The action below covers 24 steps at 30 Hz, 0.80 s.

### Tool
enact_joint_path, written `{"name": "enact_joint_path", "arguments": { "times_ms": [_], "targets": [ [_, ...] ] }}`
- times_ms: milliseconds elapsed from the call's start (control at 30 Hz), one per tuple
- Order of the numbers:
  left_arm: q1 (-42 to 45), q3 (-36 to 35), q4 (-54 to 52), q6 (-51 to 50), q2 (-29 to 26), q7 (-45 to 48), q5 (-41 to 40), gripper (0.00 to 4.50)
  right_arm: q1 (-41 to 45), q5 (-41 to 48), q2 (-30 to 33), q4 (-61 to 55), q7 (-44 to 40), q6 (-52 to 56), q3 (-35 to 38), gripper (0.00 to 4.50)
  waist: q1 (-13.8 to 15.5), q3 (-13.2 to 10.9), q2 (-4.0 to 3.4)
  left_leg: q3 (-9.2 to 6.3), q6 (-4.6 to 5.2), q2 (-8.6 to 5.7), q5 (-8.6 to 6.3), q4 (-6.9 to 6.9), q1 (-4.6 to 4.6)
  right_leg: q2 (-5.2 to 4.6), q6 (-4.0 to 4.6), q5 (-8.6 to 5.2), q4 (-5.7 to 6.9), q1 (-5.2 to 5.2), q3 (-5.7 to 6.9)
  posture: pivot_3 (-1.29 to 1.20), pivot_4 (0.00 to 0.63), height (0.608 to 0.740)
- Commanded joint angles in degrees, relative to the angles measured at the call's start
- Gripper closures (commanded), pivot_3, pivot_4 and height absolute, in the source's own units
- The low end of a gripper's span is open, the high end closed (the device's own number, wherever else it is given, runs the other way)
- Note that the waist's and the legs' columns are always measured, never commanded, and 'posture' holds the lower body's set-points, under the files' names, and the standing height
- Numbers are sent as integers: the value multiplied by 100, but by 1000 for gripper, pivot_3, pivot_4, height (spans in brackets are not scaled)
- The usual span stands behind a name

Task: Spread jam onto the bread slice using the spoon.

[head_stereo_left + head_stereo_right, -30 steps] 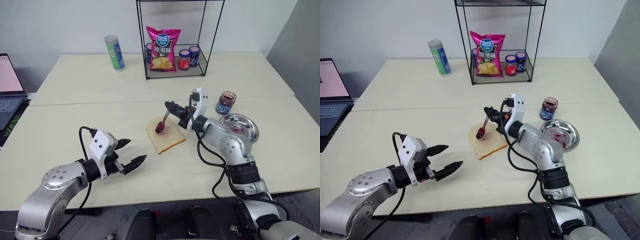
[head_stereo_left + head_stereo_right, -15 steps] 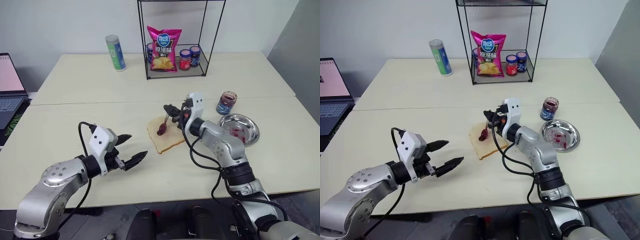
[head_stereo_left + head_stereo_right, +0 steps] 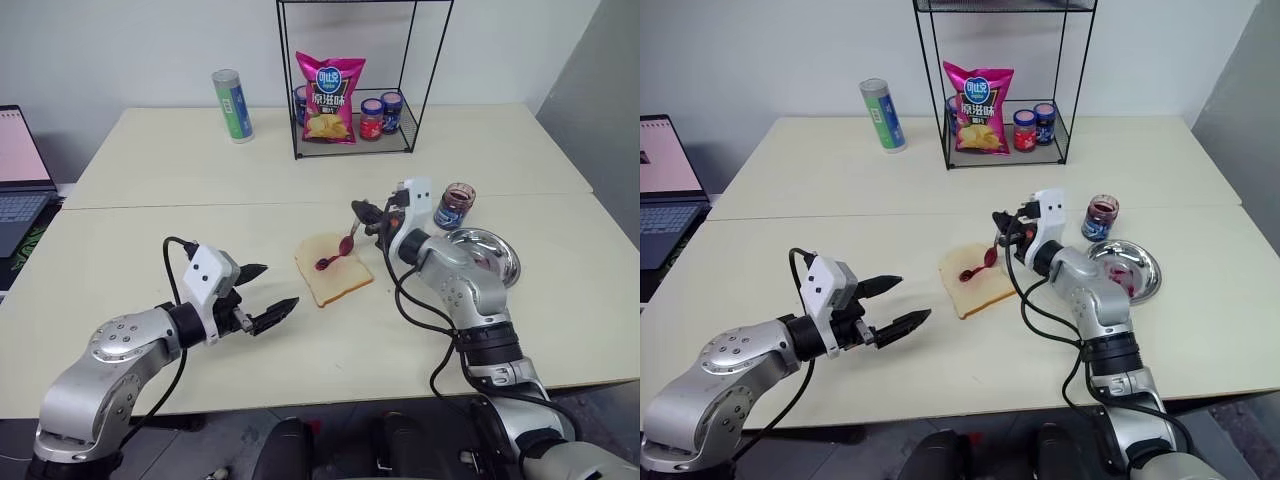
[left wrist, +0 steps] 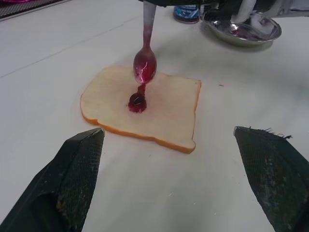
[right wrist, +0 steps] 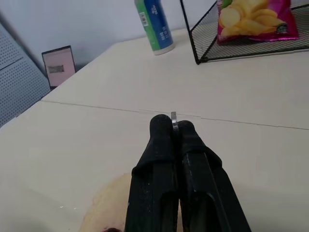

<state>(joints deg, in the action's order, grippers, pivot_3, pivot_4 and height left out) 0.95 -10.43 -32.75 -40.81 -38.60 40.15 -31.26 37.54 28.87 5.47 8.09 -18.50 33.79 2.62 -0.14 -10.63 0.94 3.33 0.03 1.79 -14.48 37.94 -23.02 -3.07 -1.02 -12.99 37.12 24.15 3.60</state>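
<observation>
Two pale cream tables (image 3: 150, 230) are set edge to edge before a white wall, a seam running between them. At twelve o'clock on the far table a black wire rack (image 3: 350, 80) is seen, with a pink chip bag (image 3: 328, 98) and three small lidded jars inside; a green-and-blue can (image 3: 231, 105) stands at eleven o'clock. A laptop (image 3: 20, 180) is placed at nine o'clock. The bread slice (image 3: 332, 272) lies flat near the centre. At three o'clock of it a steel plate (image 3: 495, 255) and a glass jam jar (image 3: 454, 205) are found. The spoon (image 3: 342, 250) is pinched by the closed right gripper (image 3: 368, 216), its long axis sloping from handle at two o'clock down to bowl at eight o'clock (a blob of jam (image 4: 137, 102) sits beneath the bowl). The left gripper (image 3: 265, 295) is held wide apart, empty, at eight o'clock of the bread.
</observation>
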Motion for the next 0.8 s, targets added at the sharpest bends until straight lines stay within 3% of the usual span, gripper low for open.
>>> {"name": "enact_joint_path", "arguments": {
  "times_ms": [33, 267, 800],
  "targets": [
    [81, -19, -53, 93, -59, 31, -56, 0, 246, 1031, -433, -412, 406, 726, 702, 4474, -1, 0, 0, 0, 0, 1, 0, 0, 0, 0, 7, 4, 0, 0, 1, 0, 150, 740],
    [81, -54, -77, 52, -71, 24, -74, 0, 210, 1861, -1033, -155, 1144, 1357, 1445, 4474, -13, 0, -1, -1, -1, 8, 0, -3, 0, 0, 20, 12, -1, 2, 2, 0, 150, 740],
    [-14, -89, -171, -50, -70, -9, -185, 0, -20, 1604, -1227, 508, 991, 1166, 1257, 4474, -29, 0, -1, 0, 0, 1, 0, -5, -1, 2, -1, -1, -3, 1, 1, 0, 150, 740]
  ]
}}
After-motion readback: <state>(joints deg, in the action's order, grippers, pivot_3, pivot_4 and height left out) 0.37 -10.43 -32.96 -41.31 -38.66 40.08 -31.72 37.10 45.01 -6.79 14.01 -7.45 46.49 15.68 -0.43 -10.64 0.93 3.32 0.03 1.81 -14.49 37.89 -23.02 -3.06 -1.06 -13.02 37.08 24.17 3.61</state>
